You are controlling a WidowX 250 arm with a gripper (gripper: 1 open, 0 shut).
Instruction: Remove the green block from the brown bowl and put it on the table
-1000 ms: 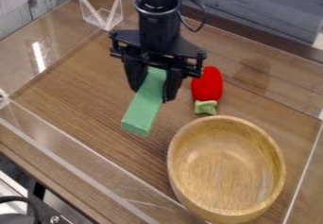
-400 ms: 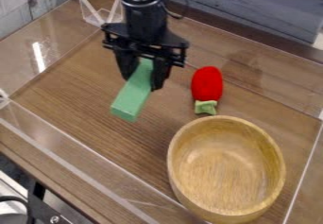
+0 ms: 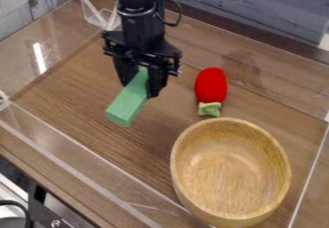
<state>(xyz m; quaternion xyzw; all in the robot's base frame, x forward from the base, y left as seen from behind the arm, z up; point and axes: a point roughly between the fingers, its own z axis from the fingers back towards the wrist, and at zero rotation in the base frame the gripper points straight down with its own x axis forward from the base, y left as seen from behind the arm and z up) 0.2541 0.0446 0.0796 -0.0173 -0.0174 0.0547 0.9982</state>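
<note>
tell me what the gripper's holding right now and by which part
The black gripper is shut on the flat light-green rectangular block, pinching its upper end; the block hangs tilted, its lower end near the wood-grain table.

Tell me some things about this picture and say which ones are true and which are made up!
1. The green block is inside the brown bowl. False: the bowl has nothing in it, and the block is out over the table.
2. The robot's hand is shut on the green block. True.
3. The red strawberry toy lies on the table beside the bowl. True.
4. The strawberry toy is to the left of the green block. False: it is to the right of it in the picture.
5. The green block lies flat on the table. False: it hangs tilted from the hand, its lower end down near the tabletop.
</note>
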